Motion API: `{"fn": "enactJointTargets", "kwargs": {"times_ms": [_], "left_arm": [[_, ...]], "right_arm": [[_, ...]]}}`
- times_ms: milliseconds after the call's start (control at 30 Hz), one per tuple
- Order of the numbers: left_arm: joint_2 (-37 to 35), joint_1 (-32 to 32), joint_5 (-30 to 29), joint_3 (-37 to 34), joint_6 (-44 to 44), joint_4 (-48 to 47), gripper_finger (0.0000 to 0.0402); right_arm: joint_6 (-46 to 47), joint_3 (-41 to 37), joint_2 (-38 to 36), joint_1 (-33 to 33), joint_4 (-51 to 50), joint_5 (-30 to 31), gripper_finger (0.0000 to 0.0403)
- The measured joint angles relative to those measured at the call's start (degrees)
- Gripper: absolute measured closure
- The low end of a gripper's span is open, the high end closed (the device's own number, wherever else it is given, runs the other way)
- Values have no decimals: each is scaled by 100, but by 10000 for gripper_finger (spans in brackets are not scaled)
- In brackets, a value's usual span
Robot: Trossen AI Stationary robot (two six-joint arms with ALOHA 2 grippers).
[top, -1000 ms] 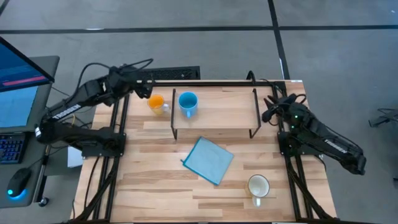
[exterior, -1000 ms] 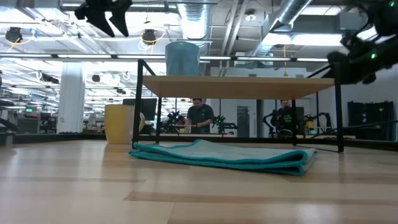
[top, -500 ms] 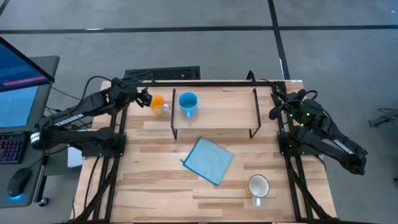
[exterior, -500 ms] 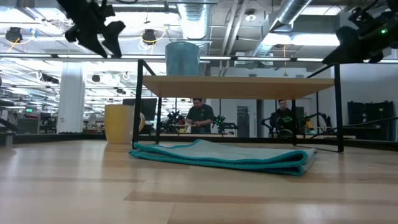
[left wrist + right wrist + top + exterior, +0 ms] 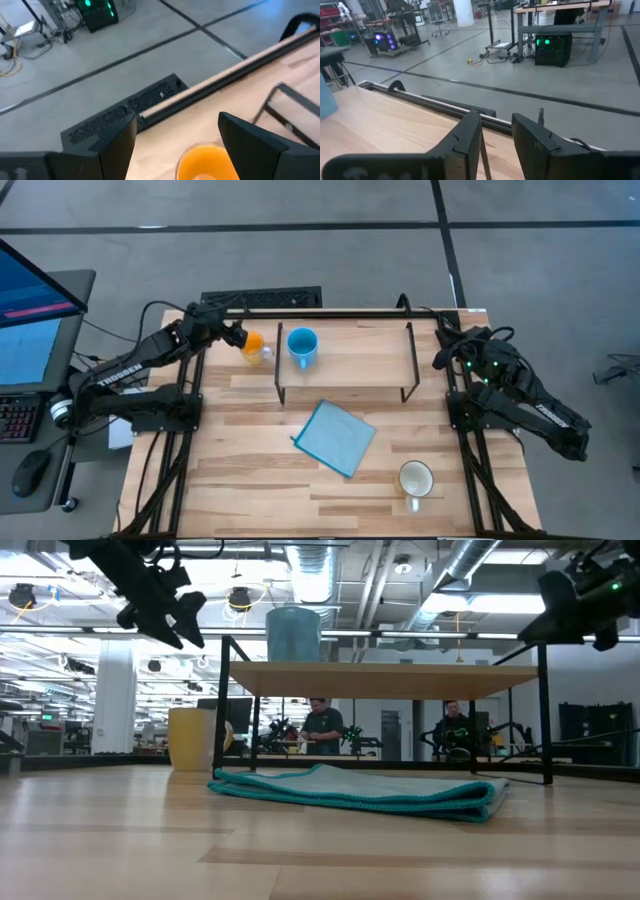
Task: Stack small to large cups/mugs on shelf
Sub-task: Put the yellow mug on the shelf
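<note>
Tabletop [image 5: 250, 480]: left hand [image 5: 233, 335] part open, empty, over orange mug [image 5: 251, 344].

— How many mugs?
— Three: one orange mug [image 5: 251, 343] right by the left claw [image 5: 233, 335], one blue mug [image 5: 302, 345] further along, one white mug [image 5: 416, 479] well away from both claws.
— And the rest?
— One shelf [image 5: 345, 358], one cloth [image 5: 335, 438], two claws counting the right claw [image 5: 441, 346].

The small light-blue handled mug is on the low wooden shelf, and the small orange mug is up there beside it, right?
Not quite. The small light-blue handled mug is on the low wooden shelf, but the small orange mug stands on the tabletop beside the shelf, not on it. The high view shows this.
</note>
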Motion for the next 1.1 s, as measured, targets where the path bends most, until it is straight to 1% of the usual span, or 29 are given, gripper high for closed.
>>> {"fn": "enactJointTargets", "kwargs": {"times_ms": [167,567,667,800,867,933,1100], "left_arm": [[2,10,16,-22,85,51,129],[2,8,18,-22,-289,10,129],[4,10,-229,-22,-449,5,129],[4,11,-858,-22,-1039,-49,129],[4,10,-931,-22,-1204,-78,129],[4,10,-857,-22,-1343,-138,129],[14,12,-185,-22,-1712,-277,129]], "right_arm": [[8,2,0,0,45,-83,269],[3,2,0,0,49,-88,269],[-1,2,0,0,49,-88,269],[-3,2,0,0,49,-88,269],[-3,2,0,0,49,-88,269],[-3,2,0,0,49,-88,269],[-3,2,0,0,49,-88,269]]}}
